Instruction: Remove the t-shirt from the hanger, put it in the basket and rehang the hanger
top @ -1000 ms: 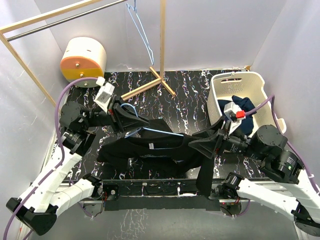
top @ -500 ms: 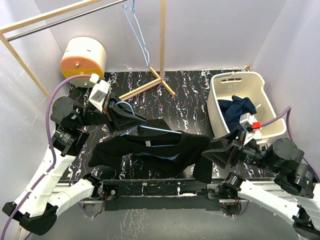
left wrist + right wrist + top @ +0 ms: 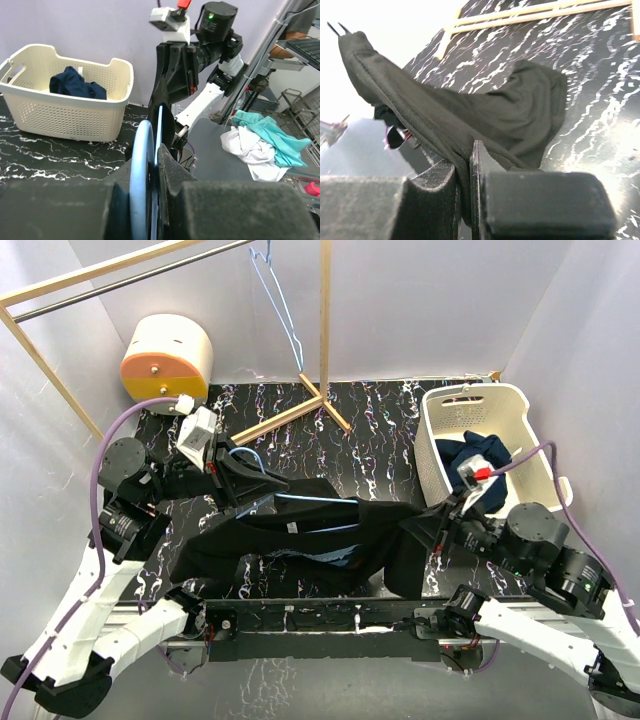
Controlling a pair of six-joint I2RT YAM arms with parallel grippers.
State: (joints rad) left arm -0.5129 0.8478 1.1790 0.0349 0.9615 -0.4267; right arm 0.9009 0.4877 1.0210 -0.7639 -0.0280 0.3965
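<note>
**A:** Where's the room, going left to right?

**B:** At 9 o'clock the side wall (image 3: 40, 470) stands close beside the left arm. A slanted wooden rail (image 3: 45, 360) runs from 11 down toward 9. A cream-and-orange drum (image 3: 167, 358) fills the 11 o'clock corner. At 12 a post (image 3: 325, 310) rises from crossed wooden feet, and a spare hanger (image 3: 280, 300) dangles from the top bar just beside it. Black marbled table (image 3: 385, 440) shows between those feet and the cloth. At 2 o'clock a white basket (image 3: 530, 425) sits against the right wall with a navy garment (image 3: 482, 452) inside.

**A:** And the task's thing?

**B:** The t-shirt (image 3: 300, 545) is black. It is held up in the air at 6 o'clock, stretched sideways above the table's near edge between the two arms. The collar and a small label face up, the body is rumpled, and one end droops over the near edge toward 5.

**A:** What about the hanger (image 3: 320, 502)?

**B:** It is pale blue. One bar shows across the shoulders and the hook end points toward 9. A second bar shows inside the collar opening.

**A:** And the grips?

**B:** The left fingers (image 3: 167, 172) are clenched on the hanger's blue wire. The right fingers (image 3: 476, 160) are clenched on a fold of the t-shirt at its 3 o'clock end, just beside the basket.
</note>
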